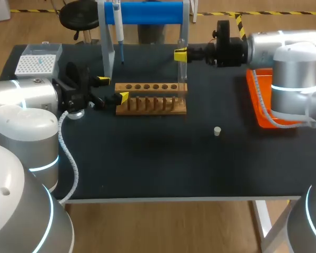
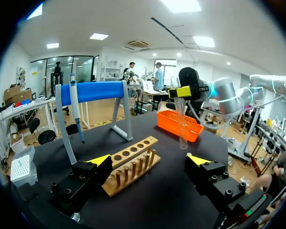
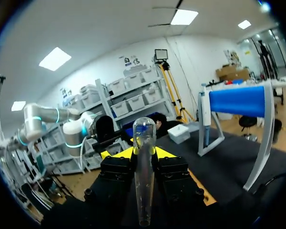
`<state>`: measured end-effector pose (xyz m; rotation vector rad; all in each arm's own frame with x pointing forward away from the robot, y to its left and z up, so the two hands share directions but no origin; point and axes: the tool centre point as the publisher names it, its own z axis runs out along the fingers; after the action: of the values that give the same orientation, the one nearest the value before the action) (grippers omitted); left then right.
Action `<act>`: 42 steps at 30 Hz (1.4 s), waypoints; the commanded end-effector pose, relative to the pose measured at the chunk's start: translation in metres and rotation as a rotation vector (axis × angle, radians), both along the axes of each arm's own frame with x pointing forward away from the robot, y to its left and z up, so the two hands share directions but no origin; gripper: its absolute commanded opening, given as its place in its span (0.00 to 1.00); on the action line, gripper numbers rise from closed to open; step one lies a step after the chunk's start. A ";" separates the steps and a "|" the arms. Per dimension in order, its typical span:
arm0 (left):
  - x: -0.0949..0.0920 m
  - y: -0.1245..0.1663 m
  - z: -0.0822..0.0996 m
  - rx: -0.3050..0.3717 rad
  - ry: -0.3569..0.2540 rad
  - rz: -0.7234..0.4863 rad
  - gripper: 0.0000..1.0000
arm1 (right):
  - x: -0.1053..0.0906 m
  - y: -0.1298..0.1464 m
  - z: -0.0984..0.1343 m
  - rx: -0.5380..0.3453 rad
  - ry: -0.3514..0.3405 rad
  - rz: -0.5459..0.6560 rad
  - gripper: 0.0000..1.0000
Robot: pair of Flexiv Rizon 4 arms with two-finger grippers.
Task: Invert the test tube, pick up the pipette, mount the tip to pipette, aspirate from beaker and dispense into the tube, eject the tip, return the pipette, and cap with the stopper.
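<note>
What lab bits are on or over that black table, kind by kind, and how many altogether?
Test tube: 1
Wooden rack: 1
Pipette: 1
Blue stand: 1
Tip box: 1
Stopper: 1
Orange tray: 1
Beaker: 1
Total: 8
</note>
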<state>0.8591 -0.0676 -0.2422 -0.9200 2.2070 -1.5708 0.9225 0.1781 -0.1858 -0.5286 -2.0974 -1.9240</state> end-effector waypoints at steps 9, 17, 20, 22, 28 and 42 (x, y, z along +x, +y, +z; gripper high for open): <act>-0.001 0.000 -0.002 -0.004 -0.004 0.001 1.00 | 0.009 0.000 0.000 0.021 0.563 0.063 0.00; -0.001 0.000 -0.002 -0.004 -0.004 0.001 1.00 | 0.010 0.000 -0.009 0.029 0.754 0.097 0.00; -0.001 0.000 -0.002 -0.004 -0.004 0.001 1.00 | 0.010 0.000 -0.012 0.017 0.814 0.091 0.00; -0.001 0.000 -0.002 -0.004 -0.004 0.001 1.00 | 0.010 0.000 -0.014 0.005 0.834 0.094 0.00; -0.001 0.000 -0.002 -0.004 -0.004 0.001 1.00 | 0.008 0.002 -0.016 0.012 0.893 0.114 0.00; -0.001 0.000 -0.002 -0.004 -0.004 0.001 1.00 | 0.007 0.004 -0.027 0.039 1.073 0.110 0.00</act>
<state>0.8591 -0.0675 -0.2422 -0.9200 2.2070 -1.5707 0.9288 0.1815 -0.2089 -1.0925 -1.3386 -1.1578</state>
